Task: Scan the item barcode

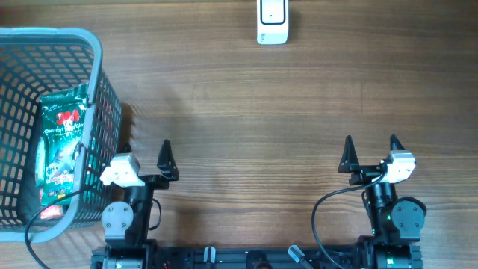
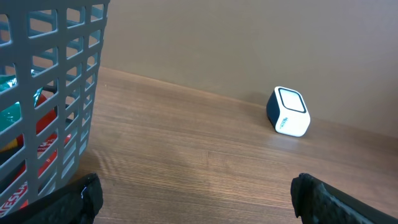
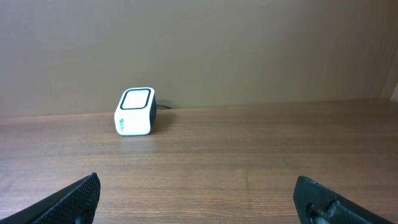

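Observation:
The item, a green packet of work gloves, lies inside the grey-blue basket (image 1: 95, 52) at the left. In the left wrist view its green and red print (image 2: 13, 118) shows through the basket's mesh. A white barcode scanner (image 1: 272, 22) stands at the far middle edge, and both wrist views catch it: scanner (image 2: 289, 112), scanner (image 3: 135, 112). My left gripper (image 1: 146, 151) is open beside the basket's right wall, with nothing between its fingers (image 2: 87, 194). Near the front right, my right gripper (image 1: 371, 146) is open and empty, facing the scanner.
The basket wall (image 2: 56, 93) rises close to my left gripper's left finger. A dark cable runs from behind the scanner in the right wrist view. Bare wooden tabletop (image 1: 261, 127) lies between the grippers and the scanner.

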`<action>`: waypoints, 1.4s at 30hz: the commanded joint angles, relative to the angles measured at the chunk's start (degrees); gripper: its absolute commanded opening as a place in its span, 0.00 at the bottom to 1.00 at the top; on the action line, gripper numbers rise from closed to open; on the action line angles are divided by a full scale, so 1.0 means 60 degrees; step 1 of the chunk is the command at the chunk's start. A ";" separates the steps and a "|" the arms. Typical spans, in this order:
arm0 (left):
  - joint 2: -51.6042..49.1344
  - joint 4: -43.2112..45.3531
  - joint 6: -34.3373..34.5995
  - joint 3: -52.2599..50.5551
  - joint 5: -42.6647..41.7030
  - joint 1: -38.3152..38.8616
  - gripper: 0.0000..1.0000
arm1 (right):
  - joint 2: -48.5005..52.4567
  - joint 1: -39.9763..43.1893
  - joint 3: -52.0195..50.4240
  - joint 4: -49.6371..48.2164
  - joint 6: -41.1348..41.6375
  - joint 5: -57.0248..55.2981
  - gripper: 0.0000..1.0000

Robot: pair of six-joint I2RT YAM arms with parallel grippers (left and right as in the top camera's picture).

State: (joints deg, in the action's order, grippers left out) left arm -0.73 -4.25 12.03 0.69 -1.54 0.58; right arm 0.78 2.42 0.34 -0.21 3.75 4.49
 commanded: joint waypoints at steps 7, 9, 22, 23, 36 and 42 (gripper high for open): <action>0.0066 -0.0015 -0.0222 -0.0058 0.0058 -0.0018 1.00 | -0.0058 0.0022 -0.0007 -0.0015 -0.0120 0.0120 1.00; 0.0066 -0.0015 -0.0222 -0.0058 0.0058 -0.0018 1.00 | -0.0058 0.0022 -0.0007 -0.0011 -0.0120 0.0120 1.00; 0.0066 -0.0015 -0.0197 -0.0058 0.0025 -0.0018 1.00 | -0.0058 0.0022 -0.0007 -0.0015 -0.0124 0.0124 1.00; 0.0066 -0.0015 -0.0197 -0.0058 0.0025 -0.0018 1.00 | -0.0058 0.0022 -0.0007 -0.0011 -0.0124 0.0120 1.00; 0.0058 -0.0506 0.0280 0.0816 -0.1555 -0.0018 1.00 | -0.0058 0.0022 -0.0007 -0.0011 -0.0120 0.0120 1.00; -0.0357 -0.1694 0.0277 0.2466 -0.1548 -0.0018 1.00 | -0.0058 0.0022 -0.0007 -0.0011 -0.0120 0.0120 1.00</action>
State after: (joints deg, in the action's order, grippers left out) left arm -1.10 -12.49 13.21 8.78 -9.52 0.58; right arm 0.78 2.42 0.36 -0.19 3.75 4.49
